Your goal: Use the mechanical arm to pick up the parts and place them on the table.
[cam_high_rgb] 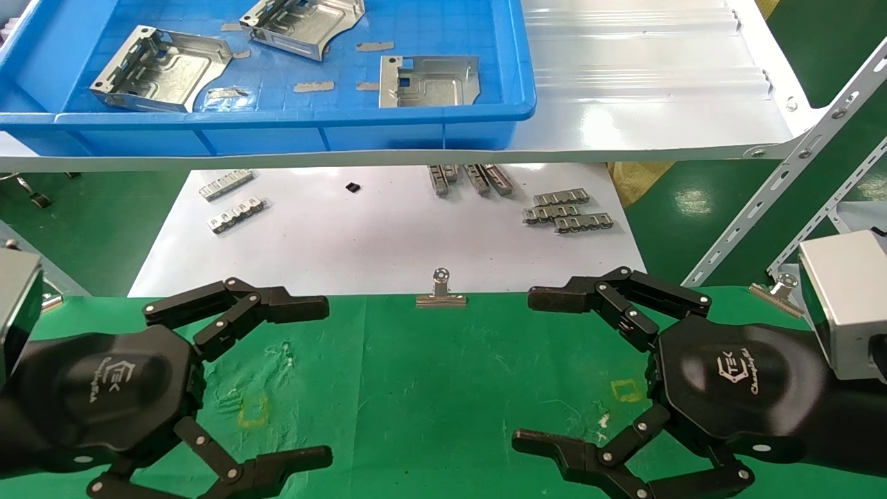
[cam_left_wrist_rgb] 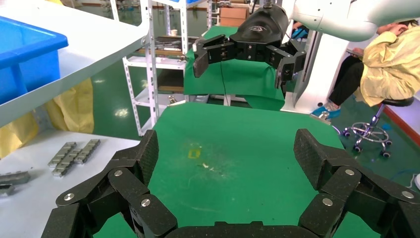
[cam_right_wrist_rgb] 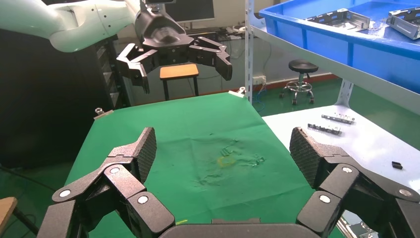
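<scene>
I'm holding the left gripper point(cam_high_rgb: 326, 381) and right gripper point(cam_high_rgb: 527, 367) spread wide, empty, over the table point(cam_high_rgb: 443, 388); I'm planning a high reach, clearing the blue tray point(cam_high_rgb: 277, 135) wall toward the 3 parts point(cam_high_rgb: 429, 82).

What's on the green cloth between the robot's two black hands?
In the head view, only bare green table and a metal clip at its far edge lie between the left tool and right tool; both are open.

Head camera looking down, wrist cameras facing inward, sharing green table point(cam_high_rgb: 443, 388)
</scene>
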{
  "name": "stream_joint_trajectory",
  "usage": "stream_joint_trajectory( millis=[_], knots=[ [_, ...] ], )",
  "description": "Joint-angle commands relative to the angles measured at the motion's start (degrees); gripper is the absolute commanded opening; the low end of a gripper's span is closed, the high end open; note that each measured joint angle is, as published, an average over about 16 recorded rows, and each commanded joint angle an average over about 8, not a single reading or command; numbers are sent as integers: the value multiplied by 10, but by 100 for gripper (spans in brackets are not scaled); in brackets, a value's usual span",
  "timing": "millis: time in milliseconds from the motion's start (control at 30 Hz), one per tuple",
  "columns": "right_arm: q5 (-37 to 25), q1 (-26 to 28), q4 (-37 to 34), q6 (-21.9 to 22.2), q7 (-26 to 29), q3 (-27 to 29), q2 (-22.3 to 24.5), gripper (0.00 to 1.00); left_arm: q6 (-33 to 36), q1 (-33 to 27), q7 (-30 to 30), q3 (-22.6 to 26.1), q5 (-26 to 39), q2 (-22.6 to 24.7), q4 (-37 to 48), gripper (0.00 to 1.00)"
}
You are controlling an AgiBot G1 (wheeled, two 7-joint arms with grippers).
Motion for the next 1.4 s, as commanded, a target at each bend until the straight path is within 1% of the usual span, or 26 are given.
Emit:
stream_joint_trajectory(
  millis=[33, 333, 367, 600, 633, 1400],
  knots=[
    [0, 0, 0, 0, 0, 0, 0, 100, 0, 0, 0, 0, 0, 0, 0, 100],
    [0, 0, 0, 0, 0, 0, 0, 100, 0, 0, 0, 0, 0, 0, 0, 100],
    [0, 0, 0, 0, 0, 0, 0, 92, 0, 0, 0, 0, 0, 0, 0, 100],
    [0, 0, 0, 0, 0, 0, 0, 4, 0, 0, 0, 0, 0, 0, 0, 100],
    [0, 0, 0, 0, 0, 0, 0, 0, 0, 0, 0, 0, 0, 0, 0, 100],
    [0, 0, 0, 0, 0, 0, 0, 0, 0, 0, 0, 0, 0, 0, 0, 100]
  ],
)
